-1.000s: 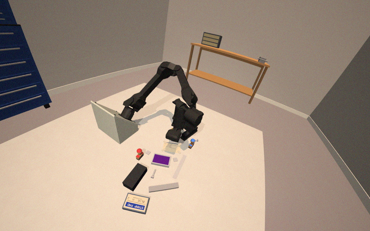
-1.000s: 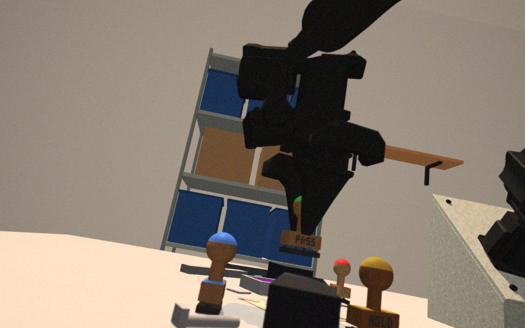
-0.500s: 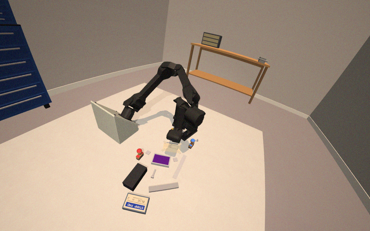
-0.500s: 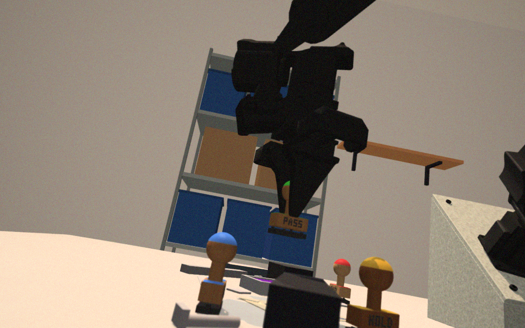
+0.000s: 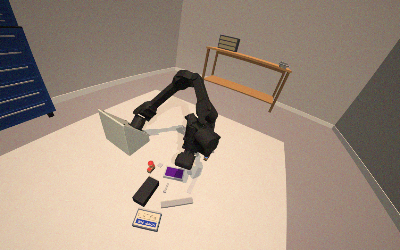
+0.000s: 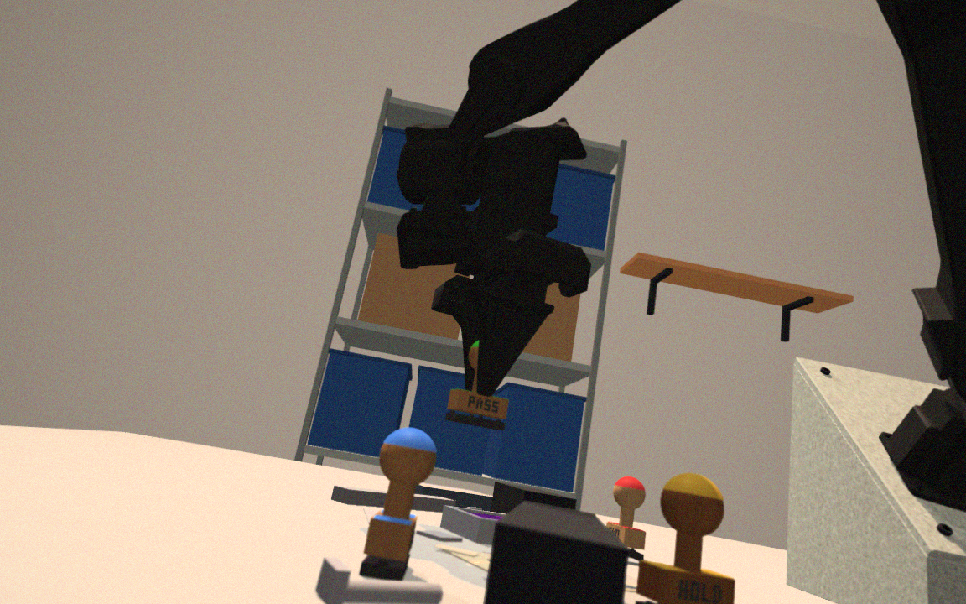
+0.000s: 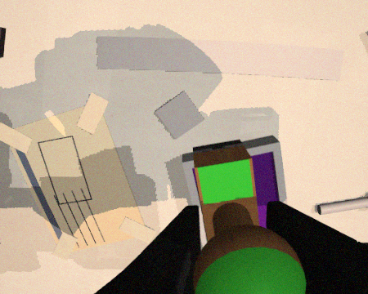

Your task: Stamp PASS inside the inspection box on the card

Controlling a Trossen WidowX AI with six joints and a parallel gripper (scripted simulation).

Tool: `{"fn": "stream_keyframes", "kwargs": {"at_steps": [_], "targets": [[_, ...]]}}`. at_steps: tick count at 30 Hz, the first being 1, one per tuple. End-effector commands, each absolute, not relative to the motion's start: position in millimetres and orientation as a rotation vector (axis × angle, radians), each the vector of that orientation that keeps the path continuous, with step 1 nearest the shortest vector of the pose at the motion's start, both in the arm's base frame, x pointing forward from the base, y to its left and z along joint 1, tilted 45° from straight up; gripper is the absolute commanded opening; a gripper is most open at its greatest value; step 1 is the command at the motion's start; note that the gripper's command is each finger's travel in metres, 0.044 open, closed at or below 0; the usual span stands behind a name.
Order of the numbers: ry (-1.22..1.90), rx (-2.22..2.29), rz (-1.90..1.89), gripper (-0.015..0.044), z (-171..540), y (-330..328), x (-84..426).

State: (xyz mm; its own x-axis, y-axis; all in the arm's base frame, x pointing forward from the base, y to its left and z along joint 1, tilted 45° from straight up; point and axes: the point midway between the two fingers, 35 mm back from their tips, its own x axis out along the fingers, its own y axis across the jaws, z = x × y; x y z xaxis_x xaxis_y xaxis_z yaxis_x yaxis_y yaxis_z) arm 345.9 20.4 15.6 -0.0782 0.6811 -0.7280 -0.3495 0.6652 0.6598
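My gripper (image 6: 480, 387) (image 7: 232, 216) is shut on the PASS stamp (image 6: 477, 405) (image 7: 226, 181), which has a green-topped knob. The stamp hangs upright in the air. In the wrist view it overlaps the purple ink pad (image 5: 170, 171) (image 6: 464, 524) (image 7: 266, 175) in its grey tray. The card (image 7: 106, 163) lies taped down left of the pad in the wrist view, partly in shadow. Its inspection box (image 7: 56, 139) is a thin black outline, and I see no print inside it. The arm hides the card in the top view. The stamp's underside is hidden.
A red stamp (image 5: 150, 167) (image 6: 627, 518), a blue stamp (image 5: 206, 157) (image 6: 406, 458) and the yellow HOLD stamp (image 6: 689, 533) stand around. A black block (image 5: 145, 191) (image 6: 558, 555), closed pad tin (image 5: 147, 219), grey bar (image 5: 176, 202) and small bolt (image 5: 165, 187) (image 7: 347, 204) lie nearby.
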Motion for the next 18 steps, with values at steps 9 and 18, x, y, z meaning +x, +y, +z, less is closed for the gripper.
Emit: {"fn": "stream_keyframes", "kwargs": {"at_steps": [9,18], "targets": [[1.408,0.291,0.877,0.0000,-33,-26,363],[1.405,0.292,0.884,0.0000,-69,-56,366]]}}
